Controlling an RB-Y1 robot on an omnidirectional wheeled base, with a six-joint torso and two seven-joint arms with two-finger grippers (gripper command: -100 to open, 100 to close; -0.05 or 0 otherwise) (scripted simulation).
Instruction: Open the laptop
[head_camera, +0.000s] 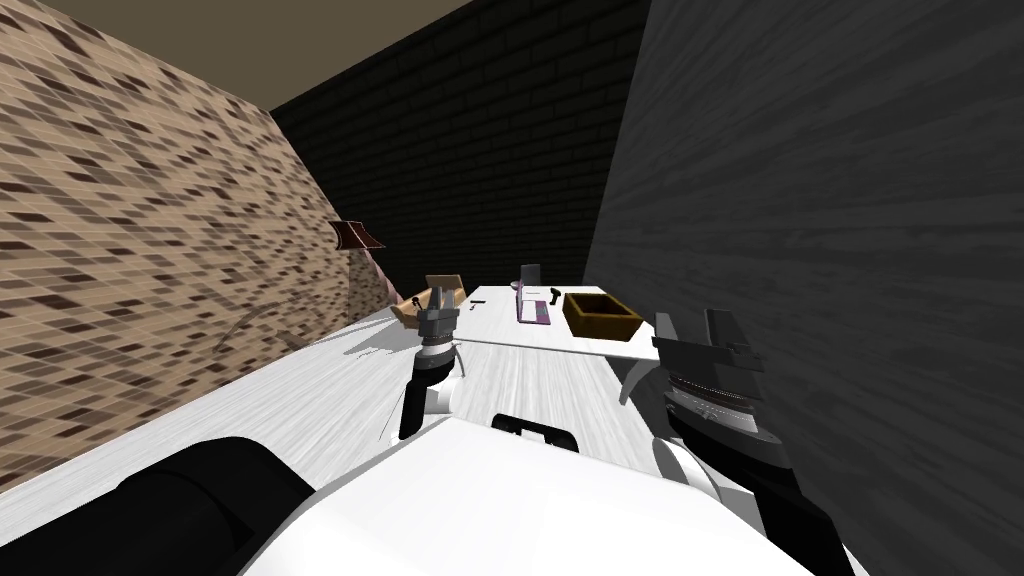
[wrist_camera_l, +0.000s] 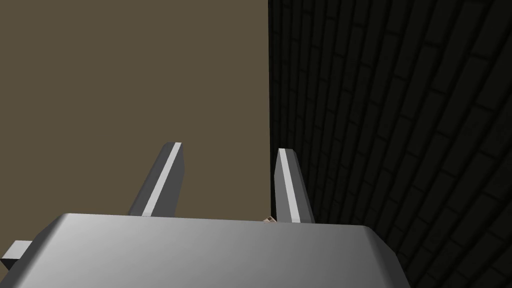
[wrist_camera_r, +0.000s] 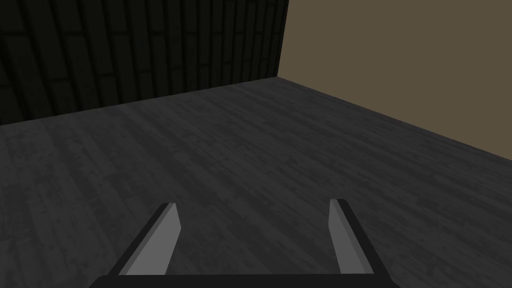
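A tan brick wall (head_camera: 130, 250) runs down the left side, and one small brown shade (head_camera: 357, 236) stands beside it near the far corner. A pale planked floor (head_camera: 300, 400) stretches forward from there to one white tabletop (head_camera: 500, 325), which stands well ahead, in front of a dark brick wall (head_camera: 470, 150).

There are two boxes. The first, a tan open box (head_camera: 445, 288), sits by the left end of the tabletop. The left arm (head_camera: 430, 370) reaches up in front of it and partly covers it. The left jaws are apart: their two thin grey fingers (wrist_camera_l: 167, 180) stand separated with nothing between them.

Just right of the tan box lies one small dark thing (head_camera: 478, 302), too small to name. Next comes the one laptop (head_camera: 534, 312), on the far middle of the tabletop between the two boxes. It shows as a flat purplish slab with its lid standing at its left side; the grey panel beyond it is a separate thing. It is well apart from both arms.

The second box, dark brown (head_camera: 600, 315) and open at the top, sits just beside the laptop at the right end of the tabletop.

Nearer and further right, the right arm (head_camera: 720, 400) is raised beside a dark grey planked wall (head_camera: 850, 250). The right jaws are wide apart: their two fingers (wrist_camera_r: 157, 240) stand about a third of the wrist view's width from each other, holding nothing.
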